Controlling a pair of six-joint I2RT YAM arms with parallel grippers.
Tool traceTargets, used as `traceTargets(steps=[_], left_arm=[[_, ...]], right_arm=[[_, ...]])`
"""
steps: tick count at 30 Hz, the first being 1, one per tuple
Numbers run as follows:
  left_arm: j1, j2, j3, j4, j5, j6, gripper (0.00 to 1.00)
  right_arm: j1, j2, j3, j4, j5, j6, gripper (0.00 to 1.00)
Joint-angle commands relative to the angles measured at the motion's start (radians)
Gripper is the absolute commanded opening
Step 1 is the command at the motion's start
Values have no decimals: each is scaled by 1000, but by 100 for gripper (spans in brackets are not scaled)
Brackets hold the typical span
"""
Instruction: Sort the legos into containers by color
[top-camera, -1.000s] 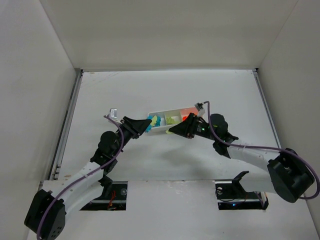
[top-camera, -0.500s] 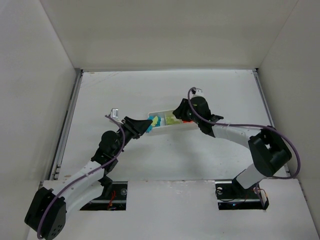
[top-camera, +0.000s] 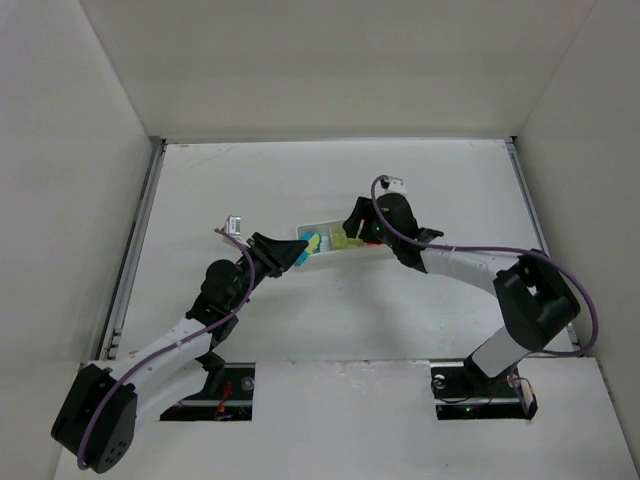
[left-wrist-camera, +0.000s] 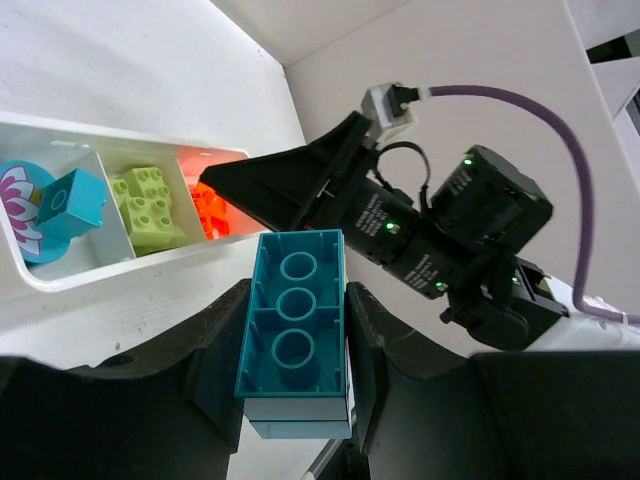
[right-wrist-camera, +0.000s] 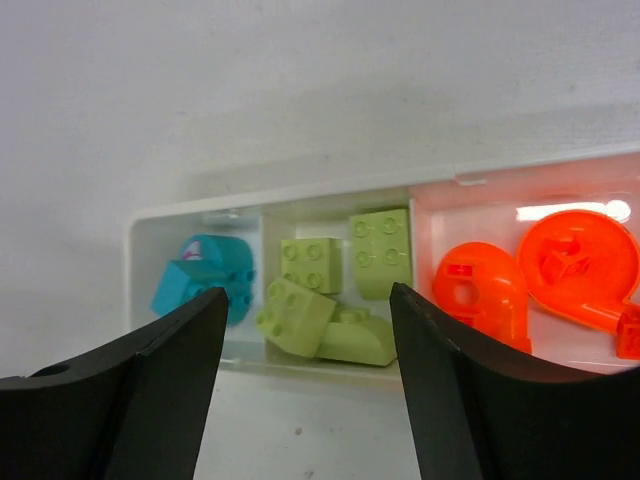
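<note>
My left gripper (left-wrist-camera: 295, 345) is shut on a teal-blue lego brick (left-wrist-camera: 295, 320), seen from its hollow underside and held just short of the tray's left end (top-camera: 305, 247). The white tray (right-wrist-camera: 330, 195) holds teal legos (right-wrist-camera: 205, 285) in its left container, several yellow-green legos (right-wrist-camera: 340, 290) in the middle one and orange-red pieces (right-wrist-camera: 530, 275) in the right one. My right gripper (right-wrist-camera: 307, 295) is open and holds nothing. It hovers low at the near side of the middle container (top-camera: 352, 225).
White walls enclose the table on the left, right and back. The two grippers are close together at the tray; the right arm's black fingers (left-wrist-camera: 280, 185) show just beyond my held brick. Bare table (top-camera: 330, 180) lies behind the tray.
The right arm swung down to the tray, and its jaws opened. The left gripper edged slightly toward the tray, still holding the teal brick.
</note>
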Motion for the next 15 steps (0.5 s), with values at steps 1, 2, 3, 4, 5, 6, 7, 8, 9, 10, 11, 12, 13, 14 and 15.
traceTargets(steps=[1,2,3,4,5,6,7,8,9,10,11,12,13,14,15], left_arm=[[-9,-15,-7,90,19,0,11],[-10,-20,-7,90,19,-3,11],[-12,-23,-7,90,19,-6,12],[-16,-27,-7,90,20,-7,12],[-20,-32,-9,92,22,-9,12],[-23,-37,-10,93,22,-12,12],[-24,-43,-12,93,22,-17,12],[-26,-47,-12,93,22,-23,12],[-29,-53,-12,93,22,-32,12],[-32,-57,-14,93,19,-40,12],[-38,-63,-14,96,16,-50,12],[-42,-67,-15,101,11,-60,12],[-47,-73,-17,109,8,-70,12],[-52,-80,-18,116,1,-83,12],[-58,-86,-21,124,-7,-96,12]], right_arm=[[15,-126,-4,37,-29,25,73],[18,-160,-25,45,-38,39,74],[23,-198,-50,61,-56,59,75],[28,-247,-90,99,-91,95,76],[32,-286,-128,147,-130,124,77],[37,-321,-166,202,-173,157,78],[40,-350,-202,260,-216,193,79],[40,-372,-235,320,-255,239,80],[44,-380,-265,380,-292,287,80],[54,-380,-285,441,-323,330,80],[64,-371,-299,498,-352,365,80],[74,-358,-309,555,-372,396,80],[86,-340,-315,612,-388,424,80],[103,-316,-320,673,-404,460,81],[113,-296,-323,722,-412,486,81]])
